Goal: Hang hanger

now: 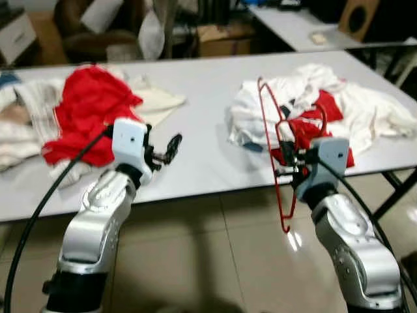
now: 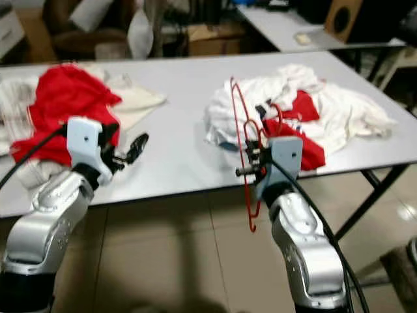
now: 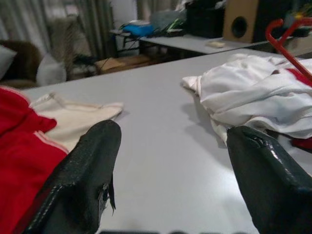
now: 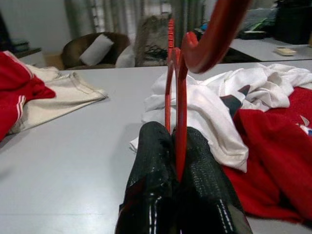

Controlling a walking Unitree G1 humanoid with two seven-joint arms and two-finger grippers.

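Observation:
A thin red hanger (image 1: 270, 140) stands on edge at the table's near side, its hook (image 4: 214, 29) curving over the wrist camera. My right gripper (image 1: 292, 164) is shut on the hanger's wire (image 4: 179, 131), pinched between the two black fingers (image 4: 153, 165). Behind it lies a heap of white and red clothes (image 1: 326, 111). My left gripper (image 1: 171, 147) is open with nothing between its fingers (image 3: 83, 175), held over the table's near edge beside a red garment (image 1: 88, 111).
The long white table (image 1: 202, 85) spans the view, with a cream cloth (image 1: 159, 101) and striped laundry (image 1: 26, 117) at the left. Table legs (image 1: 397, 189) stand at the right. Chairs, boxes and a second table (image 1: 293, 26) lie behind. Tiled floor (image 1: 215, 261) below.

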